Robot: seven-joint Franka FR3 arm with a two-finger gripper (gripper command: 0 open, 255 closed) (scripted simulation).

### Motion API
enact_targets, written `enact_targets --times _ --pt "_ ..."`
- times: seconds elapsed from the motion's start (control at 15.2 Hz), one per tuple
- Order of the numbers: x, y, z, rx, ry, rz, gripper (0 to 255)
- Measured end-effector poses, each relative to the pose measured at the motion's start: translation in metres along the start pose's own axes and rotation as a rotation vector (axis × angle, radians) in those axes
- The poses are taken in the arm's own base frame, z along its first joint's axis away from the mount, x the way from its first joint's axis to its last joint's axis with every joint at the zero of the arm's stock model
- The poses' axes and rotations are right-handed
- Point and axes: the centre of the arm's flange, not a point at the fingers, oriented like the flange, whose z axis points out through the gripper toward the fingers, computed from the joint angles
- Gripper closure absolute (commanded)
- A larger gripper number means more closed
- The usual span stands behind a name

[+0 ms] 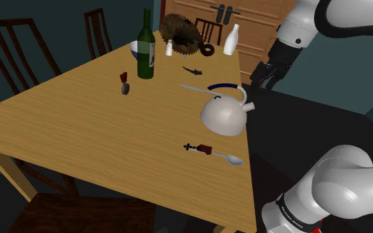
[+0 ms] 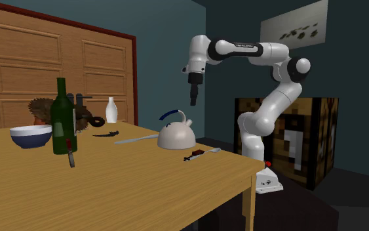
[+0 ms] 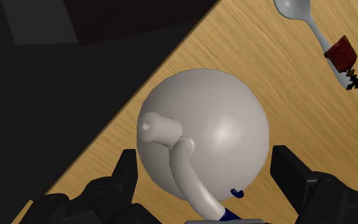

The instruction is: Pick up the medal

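medal [image 3: 344,58]: looks light and flat, lying across the spoon [image 3: 296,9]
grab: I'd pinch the red ribbon
gripper [image 3: 204,159]: wide open, nothing held, above the kettle [image 3: 217,130]

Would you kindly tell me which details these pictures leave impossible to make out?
Shoulder view: black cross medal with dark red ribbon, too small for its markings to show.
Wrist view: white round kettle, its blue handle cut by the bottom edge.
Second exterior view: brown spiky object, partly behind the green glass bottle.

Spoon [image 3: 296,9] bowl cropped; medal [image 3: 341,52] covers handle.
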Motion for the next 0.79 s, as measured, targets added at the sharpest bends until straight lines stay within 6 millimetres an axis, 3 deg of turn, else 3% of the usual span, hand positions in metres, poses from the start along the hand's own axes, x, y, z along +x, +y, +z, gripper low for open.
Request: enact_targets --times 0.2,0.79 --pt "0.0 -0.013 0.01 -0.003 -0.009 0.002 0" --pt "-0.011 -0.11 0.071 -0.028 -0.077 0.02 0"
